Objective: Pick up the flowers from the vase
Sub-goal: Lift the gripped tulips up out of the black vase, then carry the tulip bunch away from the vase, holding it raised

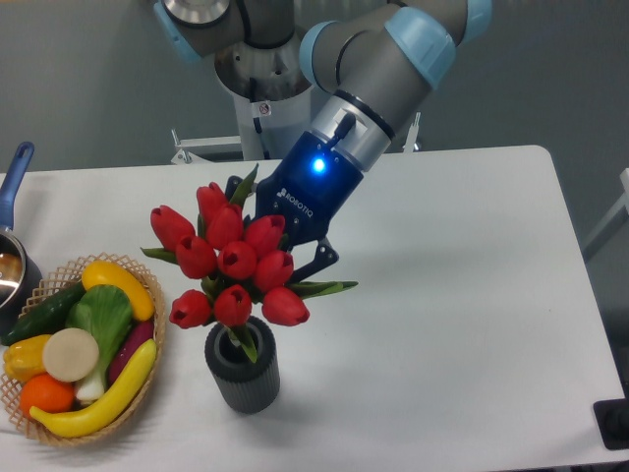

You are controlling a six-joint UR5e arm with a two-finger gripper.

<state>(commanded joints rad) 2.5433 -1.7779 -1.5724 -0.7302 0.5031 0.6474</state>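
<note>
Camera view: claw [278,258] sits behind flowers [231,265], fingers mostly hidden by red blooms — appears clamped on bunch. Blue light glows on claw body. Flowers raised above vase [242,367], lowest blooms just over its rim, a green leaf dipping into round hole; stems not visible. Vase upright on white desk [442,295], near front edge. Woven basket [61,429] with fruit and vegetables beside vase, at desk's left. Pot with blue handle [15,177] at far left edge.

basket [147,295] crowds the vase's [243,376] left; right side open.
</note>
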